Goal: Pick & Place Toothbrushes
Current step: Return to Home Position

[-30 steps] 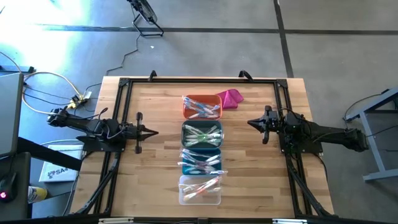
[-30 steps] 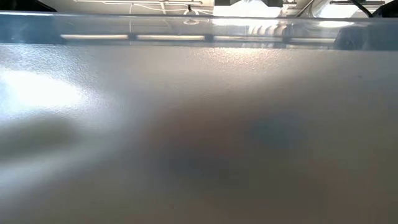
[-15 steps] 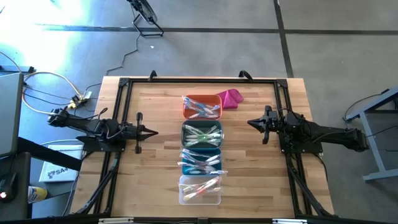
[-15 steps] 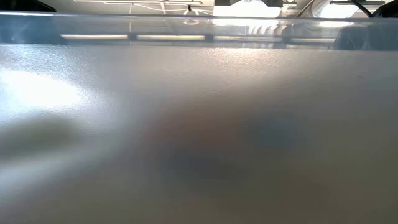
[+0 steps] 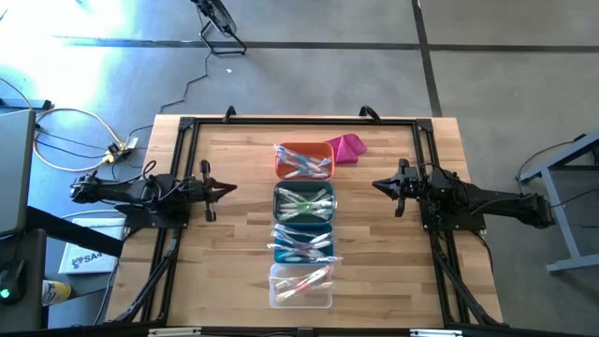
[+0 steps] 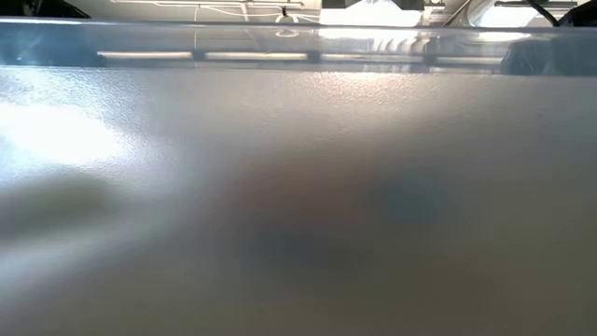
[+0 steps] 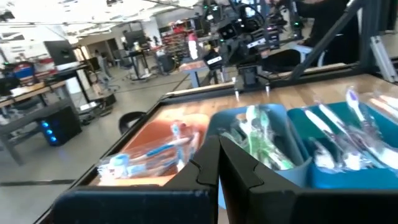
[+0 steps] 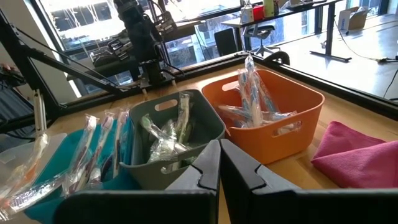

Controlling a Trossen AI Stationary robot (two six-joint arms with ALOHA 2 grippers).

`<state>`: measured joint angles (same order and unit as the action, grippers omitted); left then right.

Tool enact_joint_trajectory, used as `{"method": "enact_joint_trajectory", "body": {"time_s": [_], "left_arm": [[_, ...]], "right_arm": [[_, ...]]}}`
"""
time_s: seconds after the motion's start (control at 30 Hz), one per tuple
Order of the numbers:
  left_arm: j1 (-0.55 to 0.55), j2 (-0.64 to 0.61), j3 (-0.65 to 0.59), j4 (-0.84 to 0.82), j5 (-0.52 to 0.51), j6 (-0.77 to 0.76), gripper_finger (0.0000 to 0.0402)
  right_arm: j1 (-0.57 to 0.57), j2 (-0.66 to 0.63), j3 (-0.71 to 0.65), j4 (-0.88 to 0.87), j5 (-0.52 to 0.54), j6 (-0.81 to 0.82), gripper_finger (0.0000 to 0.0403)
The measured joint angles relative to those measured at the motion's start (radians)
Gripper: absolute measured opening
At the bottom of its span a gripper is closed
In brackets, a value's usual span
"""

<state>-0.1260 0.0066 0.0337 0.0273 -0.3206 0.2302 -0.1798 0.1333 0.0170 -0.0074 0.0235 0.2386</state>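
Observation:
Wrapped toothbrushes lie in four bins in a column down the table's middle: orange bin (image 5: 304, 161) farthest, then grey bin (image 5: 303, 203), teal bin (image 5: 302, 241) and clear bin (image 5: 301, 285) nearest. Bluish toothbrushes (image 8: 252, 84) stick up from the orange bin, green ones (image 5: 304, 204) lie in the grey bin. My left gripper (image 5: 230, 188) is shut and empty, left of the grey bin; its wrist view shows its shut fingers (image 7: 219, 143). My right gripper (image 5: 377, 185) is shut and empty, right of the bins; its wrist view shows the same (image 8: 219, 148).
A magenta cloth lump (image 5: 346, 147) lies on the table right of the orange bin, also in the right wrist view (image 8: 357, 152). A dark frame (image 5: 281, 122) runs along the table's edges. The low view is filled by a blurred grey surface (image 6: 298, 187).
My left gripper has moved a little toward the table's far edge, staying shut and empty. The bins and toothbrushes have stayed in place.

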Motion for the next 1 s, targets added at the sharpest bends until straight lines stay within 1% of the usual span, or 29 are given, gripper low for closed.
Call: {"method": "enact_joint_trajectory", "body": {"time_s": [0.27, 0.77, 1.0], "left_arm": [[0.076, 0.0, 0.0, 0.011, 0.003, 0.0, 0.0001], [0.08, 0.0, 0.002, 0.0, 0.007, 0.001, 0.0001], [0.08, 0.0, 0.002, -0.006, 0.074, 0.001, 0.0001]], "right_arm": [[0.0, 0.0, 0.0, 0.001, 0.0, 0.0, 0.0003], [0.0, 0.0, 0.0, 0.001, 0.0, 0.0, 0.0003], [0.0, 0.0, 0.0, 0.001, 0.0, 0.0, 0.0003]]}}
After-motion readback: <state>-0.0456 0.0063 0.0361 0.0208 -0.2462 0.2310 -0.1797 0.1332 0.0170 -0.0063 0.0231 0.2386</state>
